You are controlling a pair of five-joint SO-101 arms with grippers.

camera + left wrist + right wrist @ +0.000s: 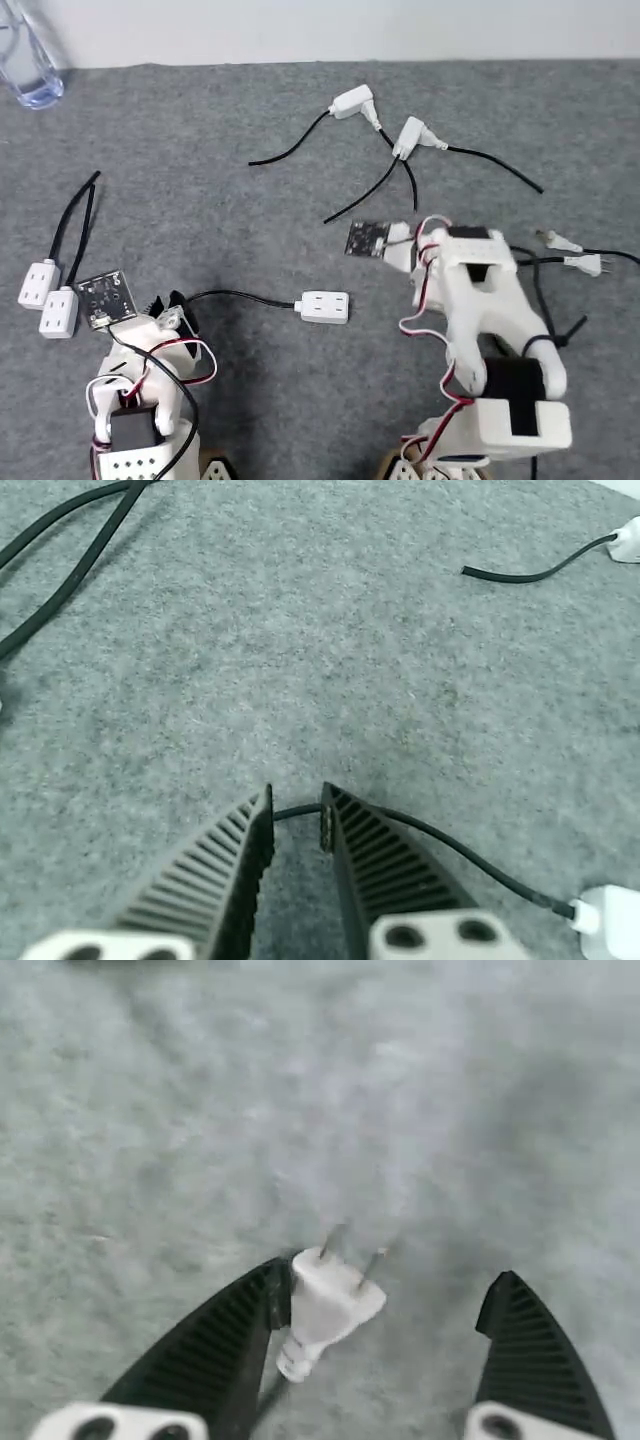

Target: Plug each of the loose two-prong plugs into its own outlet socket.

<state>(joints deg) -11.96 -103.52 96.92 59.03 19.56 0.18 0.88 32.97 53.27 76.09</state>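
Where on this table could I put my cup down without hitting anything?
The widest bare patch lies between the bottle, the two upper plugs and the two left outlets. The far right corner, past those plugs' cords, is free too. Crowded: around the right arm, the two edge plugs and the middle outlet.

Five white outlet sockets (323, 306): one at the centre, two (58, 312) at 9 o'clock, two at 12 o'clock. Four white plugs (352, 102) on black cords: two at 12 o'clock, two (590, 264) at 3 o'clock. A fifth (325, 1310) appears in the right wrist view. Two robot arms (490, 320) at 6 o'clock. One clear bottle (30, 75) at 11 o'clock.
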